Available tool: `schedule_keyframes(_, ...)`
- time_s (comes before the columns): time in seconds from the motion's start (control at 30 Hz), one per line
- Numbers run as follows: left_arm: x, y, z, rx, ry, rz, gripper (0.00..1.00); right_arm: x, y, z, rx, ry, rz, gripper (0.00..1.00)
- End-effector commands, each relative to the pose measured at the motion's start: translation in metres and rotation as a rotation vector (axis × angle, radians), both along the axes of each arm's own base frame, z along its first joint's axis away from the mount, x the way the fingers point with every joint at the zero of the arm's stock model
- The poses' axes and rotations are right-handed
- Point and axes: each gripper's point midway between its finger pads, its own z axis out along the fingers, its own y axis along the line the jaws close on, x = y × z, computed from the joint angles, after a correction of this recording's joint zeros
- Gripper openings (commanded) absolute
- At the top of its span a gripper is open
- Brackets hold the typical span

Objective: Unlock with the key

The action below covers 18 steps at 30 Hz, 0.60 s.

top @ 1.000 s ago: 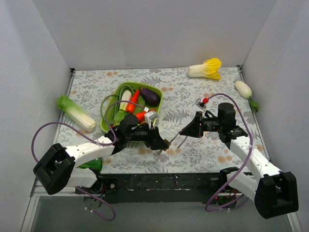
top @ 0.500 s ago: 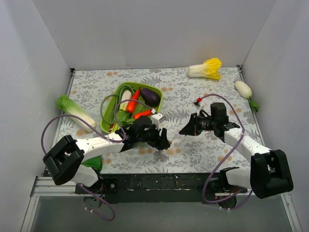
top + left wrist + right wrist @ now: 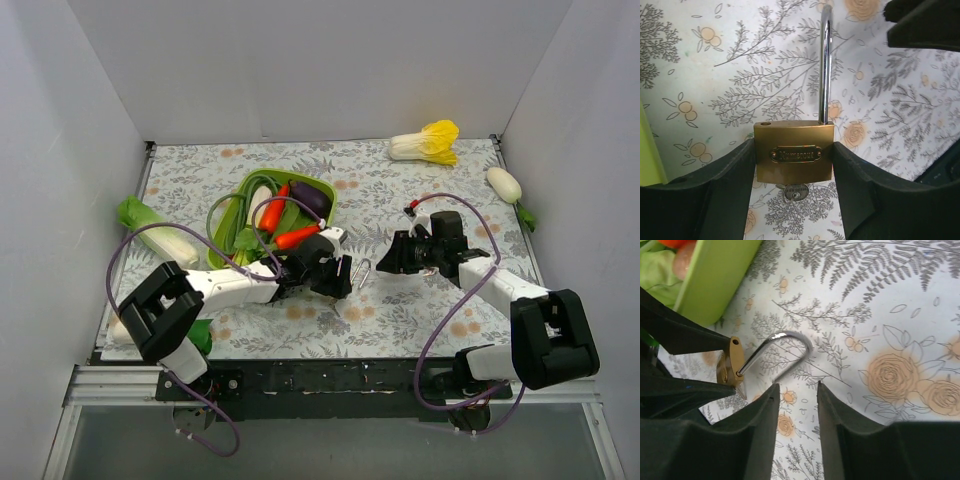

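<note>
A brass padlock (image 3: 794, 152) sits upright between the fingers of my left gripper (image 3: 794, 150), which is shut on its body. Its silver shackle (image 3: 825, 65) stands raised, with one end out of its hole. The key (image 3: 794, 192), small and silvery, sticks out of the padlock's underside. In the top view the left gripper (image 3: 335, 280) and the right gripper (image 3: 385, 262) face each other mid-table, with the shackle (image 3: 361, 272) between them. My right gripper (image 3: 797, 385) is open and holds nothing. The shackle (image 3: 785, 337) curves just beyond its fingertips, and the padlock (image 3: 730, 367) is to the left.
A green basket (image 3: 222, 225) of vegetables stands just behind the left gripper. A leafy cabbage (image 3: 160, 235) lies at the left, a yellow-white cabbage (image 3: 425, 142) at the back and a white radish (image 3: 505, 185) at the right edge. Purple cables loop over both arms.
My right gripper has opened and let go of the thin metal piece it pinched. Both grippers moved away from the near edge, and the padlock went along in the left one.
</note>
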Motion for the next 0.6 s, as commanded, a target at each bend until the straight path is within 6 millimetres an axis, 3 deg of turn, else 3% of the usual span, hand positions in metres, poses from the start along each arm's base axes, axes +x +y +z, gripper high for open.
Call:
schedule_keyframes(0.0, 0.028, -0.001, 0.013, 0.017, -0.048, 0.109, 0.00, 0.026, -0.012, 0.011, -0.071, -0.075, -0.100, 0.48)
schedule_keyframes(0.2, 0.033, -0.011, 0.011, 0.013, -0.031, 0.119, 0.00, 0.028, -0.029, 0.020, -0.112, -0.113, -0.182, 0.56)
schedule_keyframes(0.57, 0.060, -0.014, -0.015, 0.125, -0.026, 0.222, 0.00, 0.022, -0.051, 0.064, -0.128, -0.259, -0.290, 0.58)
